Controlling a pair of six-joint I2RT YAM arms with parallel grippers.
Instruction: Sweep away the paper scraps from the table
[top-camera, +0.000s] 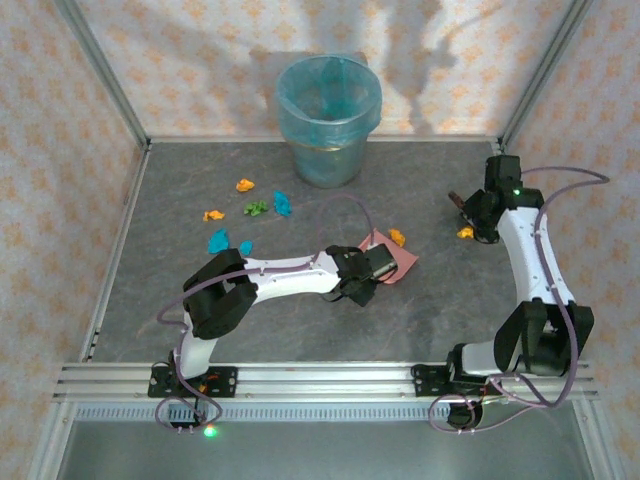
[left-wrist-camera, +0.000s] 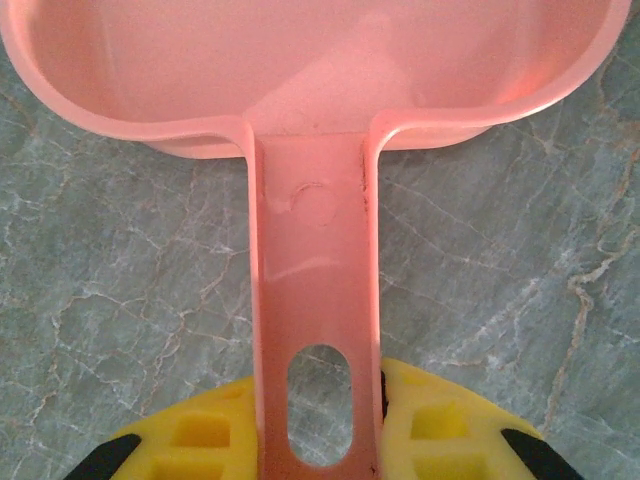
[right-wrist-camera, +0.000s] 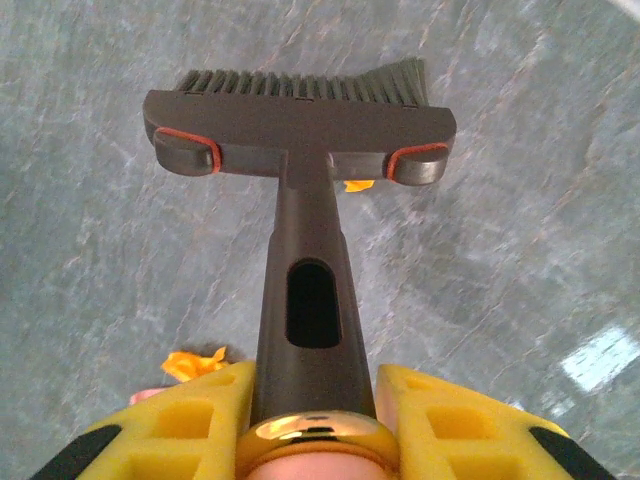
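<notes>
Left gripper (left-wrist-camera: 318, 440) clamped on pink dustpan (left-wrist-camera: 300, 60) handle; right gripper (right-wrist-camera: 312, 420) clamped on brush (right-wrist-camera: 300, 120) handle. Paper scraps (top-camera: 250, 208) lie on table (top-camera: 300, 330), mostly left of pink dustpan; one orange scrap (top-camera: 397, 237) apparently touches its rim

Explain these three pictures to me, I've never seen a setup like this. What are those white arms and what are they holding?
This is a robot with two arms bolted to the near edge of a table. The wide picture comes from a fixed camera overhead. The two close-ups come from a camera on each wrist, with that gripper's yellow fingers at the bottom. The left gripper is shut on the handle of a pink dustpan. The right gripper is shut on a dark hand brush. Scattered on the table are small crumpled paper scraps in orange, green and blue. One orange scrap lies by the dustpan, another by the brush. At the back stands a bin with a blue liner.
</notes>
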